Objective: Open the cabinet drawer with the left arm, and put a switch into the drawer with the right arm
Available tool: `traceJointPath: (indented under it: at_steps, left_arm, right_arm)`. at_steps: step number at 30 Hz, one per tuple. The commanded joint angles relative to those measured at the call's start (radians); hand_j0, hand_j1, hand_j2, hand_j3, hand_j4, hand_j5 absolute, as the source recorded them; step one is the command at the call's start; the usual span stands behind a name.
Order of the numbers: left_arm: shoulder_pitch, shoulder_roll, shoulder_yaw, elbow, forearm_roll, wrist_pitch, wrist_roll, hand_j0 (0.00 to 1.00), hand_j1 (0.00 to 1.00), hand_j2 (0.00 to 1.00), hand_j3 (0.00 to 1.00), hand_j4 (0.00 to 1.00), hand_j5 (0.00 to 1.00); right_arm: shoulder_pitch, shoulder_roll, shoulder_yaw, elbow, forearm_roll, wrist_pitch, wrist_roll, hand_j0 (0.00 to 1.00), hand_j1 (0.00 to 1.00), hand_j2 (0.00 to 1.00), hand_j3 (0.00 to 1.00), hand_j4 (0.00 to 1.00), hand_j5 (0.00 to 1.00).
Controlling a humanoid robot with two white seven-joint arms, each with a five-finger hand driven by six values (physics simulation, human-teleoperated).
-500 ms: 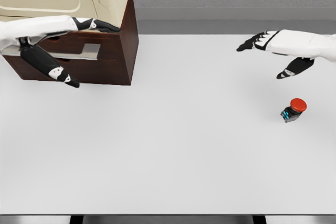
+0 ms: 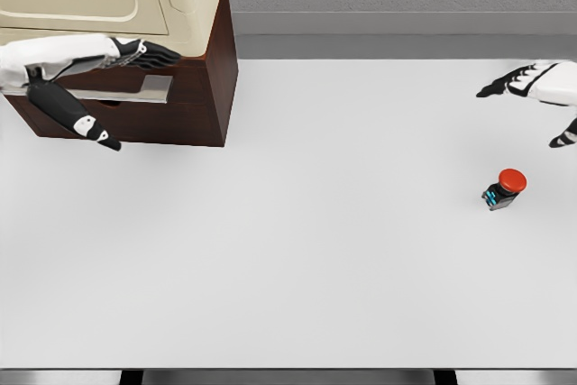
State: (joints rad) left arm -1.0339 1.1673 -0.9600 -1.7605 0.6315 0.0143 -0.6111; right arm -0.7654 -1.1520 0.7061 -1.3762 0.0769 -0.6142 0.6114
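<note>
Head view is showing the left hand (image 2: 86, 65) lying across the front of the cabinet (image 2: 194, 60) at the desk's (image 2: 297, 250) far left corner. Its fingers (image 2: 149, 51) are reaching rightward along the top of the drawer (image 2: 135, 119), just above the pale handle (image 2: 135, 89), while the thumb (image 2: 77, 123) is hanging down in front of the drawer face. They are lying loosely extended and are gripping nothing; whether any fingertip is touching the handle is hard to tell from this angle. The drawer is looking closed or barely out.

The right hand (image 2: 541, 87) is showing at the right edge, partly cropped, with its fingers spread and empty. The switch (image 2: 503, 188), a red button on a dark body, is lying on the desk below that hand and well apart from the cabinet.

Opening the drawer seems to be the step in hand. To do it well, the left fingers should be hooking down behind the handle's lip instead of resting on top of it, with the thumb closing from below so the grip does not slip. The pull should then be running straight out toward the robot, square to the drawer face, since a sideways tug is likely to jam the slides or drag the cabinet across the desk.
</note>
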Motion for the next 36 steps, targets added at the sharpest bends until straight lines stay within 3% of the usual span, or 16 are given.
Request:
traceJointPath:
  at_steps: [1, 6, 12, 17, 27, 36]
  left_arm:
    - [0.000, 0.005, 0.006, 0.006, 0.002, 0.018, 0.000, 1.00, 1.00, 1.00, 1.00, 1.00, 1.00]
    - [0.017, 0.000, 0.009, 0.029, -0.001, 0.018, 0.000, 1.00, 1.00, 1.00, 1.00, 1.00, 1.00]
    - [0.022, -0.009, 0.017, 0.042, -0.076, 0.078, 0.000, 1.00, 1.00, 1.00, 1.00, 1.00, 1.00]
    - [0.026, -0.014, 0.027, 0.075, -0.104, 0.079, 0.000, 1.00, 1.00, 1.00, 1.00, 1.00, 1.00]
    - [0.057, -0.038, 0.029, 0.088, -0.105, 0.078, 0.000, 1.00, 1.00, 1.00, 1.00, 1.00, 1.00]
    - [0.060, -0.058, 0.030, 0.141, -0.115, 0.078, 0.000, 1.00, 1.00, 1.00, 1.00, 1.00, 1.00]
  right_arm:
    - [0.005, -0.063, -0.002, -0.001, -0.006, 0.003, -0.001, 1.00, 1.00, 1.00, 1.00, 1.00, 1.00]
    - [0.066, -0.057, 0.001, -0.007, -0.008, 0.003, -0.001, 1.00, 1.00, 1.00, 1.00, 1.00, 1.00]
    - [0.132, -0.025, 0.006, -0.040, -0.008, 0.003, -0.001, 1.00, 1.00, 1.00, 1.00, 1.00, 1.00]
    - [0.141, 0.009, 0.010, -0.046, -0.008, 0.003, -0.001, 1.00, 1.00, 1.00, 1.00, 1.00, 1.00]
    - [0.170, 0.008, 0.012, -0.057, -0.006, 0.003, -0.001, 1.00, 1.00, 1.00, 1.00, 1.00, 1.00]
    - [0.172, 0.051, 0.015, 0.009, 0.009, 0.003, -0.001, 1.00, 1.00, 1.00, 1.00, 1.00, 1.00]
